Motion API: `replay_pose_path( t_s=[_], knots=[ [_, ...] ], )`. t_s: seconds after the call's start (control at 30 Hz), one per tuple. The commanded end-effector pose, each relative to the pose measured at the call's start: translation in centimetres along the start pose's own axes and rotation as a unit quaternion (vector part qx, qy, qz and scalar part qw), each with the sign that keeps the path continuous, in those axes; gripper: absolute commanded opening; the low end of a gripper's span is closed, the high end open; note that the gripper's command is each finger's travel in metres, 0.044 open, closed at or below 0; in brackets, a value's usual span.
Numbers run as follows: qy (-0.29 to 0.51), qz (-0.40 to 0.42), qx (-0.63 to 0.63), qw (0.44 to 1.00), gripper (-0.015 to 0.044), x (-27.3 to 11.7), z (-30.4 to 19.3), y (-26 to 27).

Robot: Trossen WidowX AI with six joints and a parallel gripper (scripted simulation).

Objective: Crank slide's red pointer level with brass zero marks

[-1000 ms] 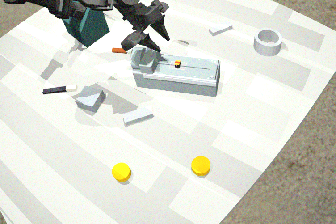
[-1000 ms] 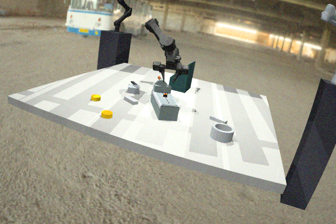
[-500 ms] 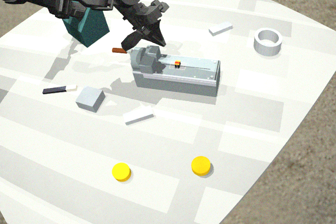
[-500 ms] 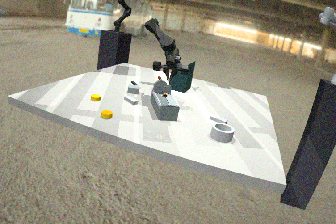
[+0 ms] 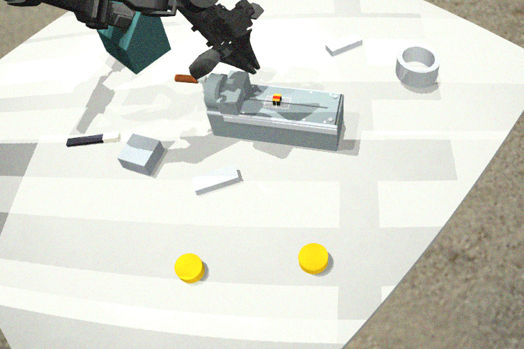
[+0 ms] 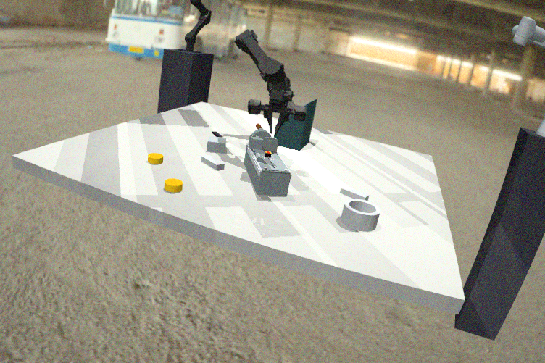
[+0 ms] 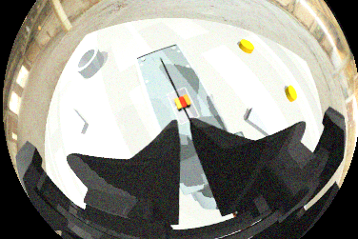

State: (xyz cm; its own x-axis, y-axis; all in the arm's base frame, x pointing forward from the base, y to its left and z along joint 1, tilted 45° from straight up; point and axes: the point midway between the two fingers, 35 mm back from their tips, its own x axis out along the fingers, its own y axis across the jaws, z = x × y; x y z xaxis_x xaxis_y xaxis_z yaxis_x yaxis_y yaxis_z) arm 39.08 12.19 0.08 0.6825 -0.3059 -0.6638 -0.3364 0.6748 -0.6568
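The red pointer (image 5: 276, 97) (image 6: 267, 153) (image 7: 182, 102) sat on top of the grey machine (image 5: 274, 129) (image 6: 272, 183) (image 7: 157, 75), exact alignment too small to judge. Just above the machine, the gripper (image 5: 256, 69) (image 6: 273, 132) (image 7: 184, 121) had its fingers nearly together, nothing between them. The orange handle (image 5: 185, 79) (image 6: 258, 126) stuck out beyond the machine's rounded end. The grey ring (image 5: 404, 75) (image 6: 351, 219) (image 7: 96, 66) stood well apart from the machine.
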Motion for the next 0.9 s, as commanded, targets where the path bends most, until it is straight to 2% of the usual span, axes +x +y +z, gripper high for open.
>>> replay_pose_path(
  t_s=[0.0,0.4,0.6,0.87],
  knots=[
    [0.000,0.000,0.000,1.000,0.0131,0.0,0.0,0.0],
    [-0.002,0.002,0.001,1.000,0.0440,-0.9,0.9,0.1],
    [0.000,0.002,0.001,1.000,0.0440,-4.3,3.5,0.3],
    [0.000,0.001,0.001,1.000,0.0440,-4.4,3.6,0.3]
  ],
)
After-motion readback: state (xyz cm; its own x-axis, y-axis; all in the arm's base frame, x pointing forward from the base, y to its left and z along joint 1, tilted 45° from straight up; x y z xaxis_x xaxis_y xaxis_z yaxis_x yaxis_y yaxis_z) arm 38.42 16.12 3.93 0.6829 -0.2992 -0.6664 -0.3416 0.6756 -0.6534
